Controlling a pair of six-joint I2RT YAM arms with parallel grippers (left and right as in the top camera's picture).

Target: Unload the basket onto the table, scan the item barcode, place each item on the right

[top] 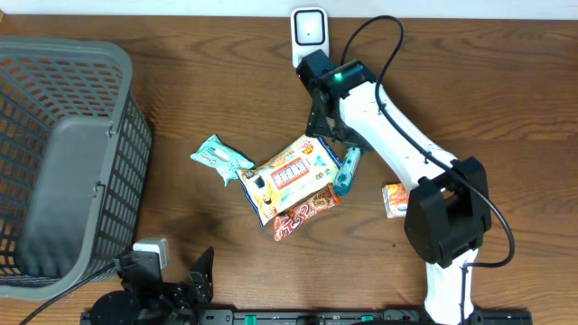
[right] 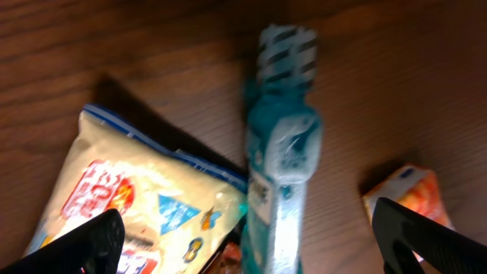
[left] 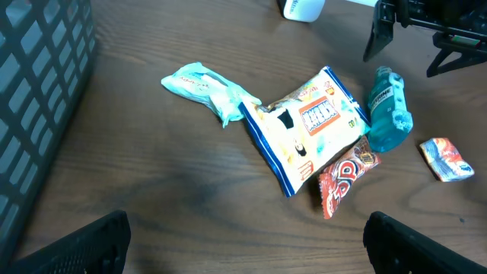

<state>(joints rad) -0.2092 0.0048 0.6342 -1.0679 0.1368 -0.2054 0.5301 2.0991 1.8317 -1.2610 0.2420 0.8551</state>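
Note:
A teal tube-shaped item [top: 347, 170] [right: 280, 167] lies flat on the table beside a cream snack bag [top: 289, 176] [right: 144, 198]. My right gripper [top: 332, 131] [right: 251, 247] hovers just above it, open, its black fingers [right: 84, 245] wide on either side with nothing held. The white barcode scanner [top: 310, 32] [left: 303, 7] stands at the table's far edge, behind that gripper. My left gripper [top: 185, 280] [left: 243, 247] stays raised at the near edge, open and empty, well short of the items.
A light teal packet [top: 219, 158], a red packet [top: 305, 212] under the cream bag, and a small orange packet [top: 395, 199] also lie on the wooden table. A large grey mesh basket [top: 63, 153] fills the left side.

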